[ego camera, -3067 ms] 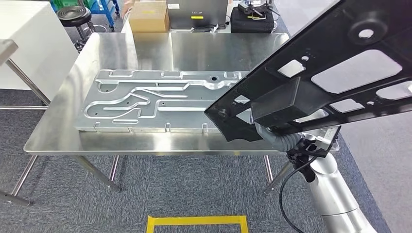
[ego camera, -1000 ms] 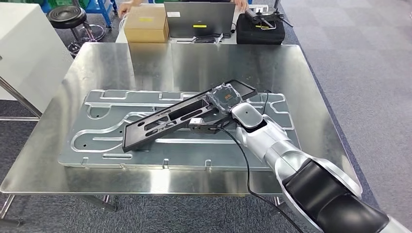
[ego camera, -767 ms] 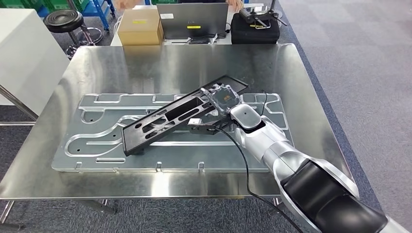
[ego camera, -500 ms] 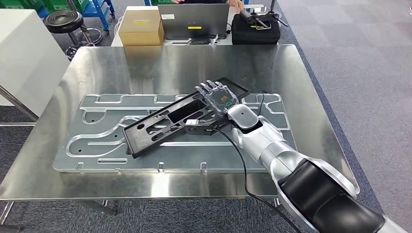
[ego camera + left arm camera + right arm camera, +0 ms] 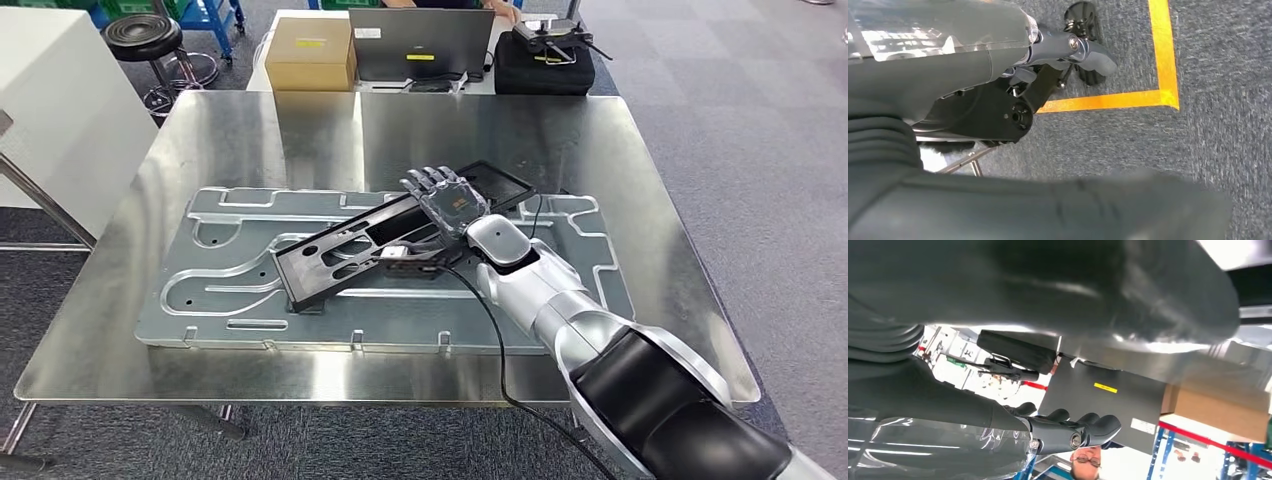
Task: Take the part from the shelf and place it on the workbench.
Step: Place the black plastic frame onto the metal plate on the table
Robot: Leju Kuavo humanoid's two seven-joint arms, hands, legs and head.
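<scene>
While my right hand (image 5: 447,200) hovers palm-down over the counter (image 5: 500,125), its fingers (image 5: 428,181) are stretched out flat and apart, gripping nothing. Beneath them lies the black part (image 5: 395,236), a long slotted frame set down on a slant across the grey machined plate (image 5: 240,265) that covers much of the steel counter; one end of the part points toward the counter's near left side and the other end lies under and just past my right hand, toward the far right. From the head view I cannot tell whether my palm touches the part or floats just above it. A black cable (image 5: 490,320) runs along my silver forearm to the wrist. Beyond the counter's far edge stand a cardboard box (image 5: 311,55), a dark laptop (image 5: 420,44) and a black bag (image 5: 552,55), with a black stool (image 5: 151,35) off to the far left. My left hand (image 5: 1068,47) hangs over grey carpet (image 5: 1218,130) marked with yellow tape (image 5: 1160,60), its fingers (image 5: 1093,52) lightly curled, empty.
</scene>
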